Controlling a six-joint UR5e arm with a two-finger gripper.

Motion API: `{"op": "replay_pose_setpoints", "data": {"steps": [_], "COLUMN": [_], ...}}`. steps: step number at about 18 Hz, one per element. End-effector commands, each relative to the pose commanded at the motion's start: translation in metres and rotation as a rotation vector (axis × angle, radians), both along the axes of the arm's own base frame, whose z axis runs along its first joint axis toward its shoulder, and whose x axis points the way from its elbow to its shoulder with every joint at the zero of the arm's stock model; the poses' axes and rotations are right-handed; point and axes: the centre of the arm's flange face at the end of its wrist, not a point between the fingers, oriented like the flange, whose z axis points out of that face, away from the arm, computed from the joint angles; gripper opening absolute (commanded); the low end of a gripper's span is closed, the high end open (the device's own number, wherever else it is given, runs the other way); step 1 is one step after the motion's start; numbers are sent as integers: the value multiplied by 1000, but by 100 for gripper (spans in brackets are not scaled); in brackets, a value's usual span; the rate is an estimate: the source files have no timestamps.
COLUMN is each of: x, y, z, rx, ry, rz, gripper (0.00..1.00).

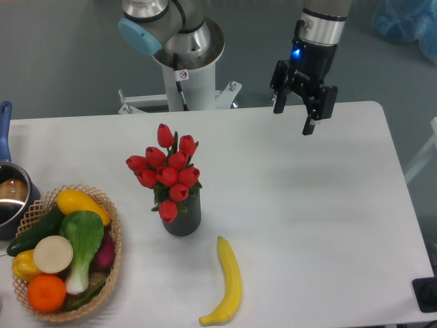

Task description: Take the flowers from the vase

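- The fixed camera view shows the gripper [295,117] hanging over the far right part of the table [321,225], at about one o'clock from the table's middle. Its two fingers stand spread with nothing between them, so it is released and empty.
- From the gripper, the flowers [167,171] lie toward eight o'clock, well apart from it. The red buds cluster above green leaves, and the bunch sits upright in the vase [183,219], with one bud drooping over the rim on the left side.
- The vase stands on the table left of centre. A banana [229,281] lies just beside it at about five o'clock, not touching.
- A woven basket [65,256] of vegetables and fruit sits at the vase's nine o'clock, near the table's left edge, and a pot [10,198] shows partly at the far left.
- Judged from this, the task is at its start: the approach step, with no grasp yet made.
- The next move calls for carrying the open fingers across toward eight o'clock, over the bunch, then lowering to close on the buds or upper stems.
- The lift should then go straight up, so the stems slide free without tipping the vase.
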Motion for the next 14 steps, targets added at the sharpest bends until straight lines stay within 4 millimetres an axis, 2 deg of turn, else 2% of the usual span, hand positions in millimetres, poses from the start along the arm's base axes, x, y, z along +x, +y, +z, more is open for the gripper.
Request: {"op": "replay_pose_setpoints", "data": {"steps": [14], "x": [0], "y": [2], "z": [1], "rx": [22], "ry": [0], "rz": [-12], "gripper": [100]}}
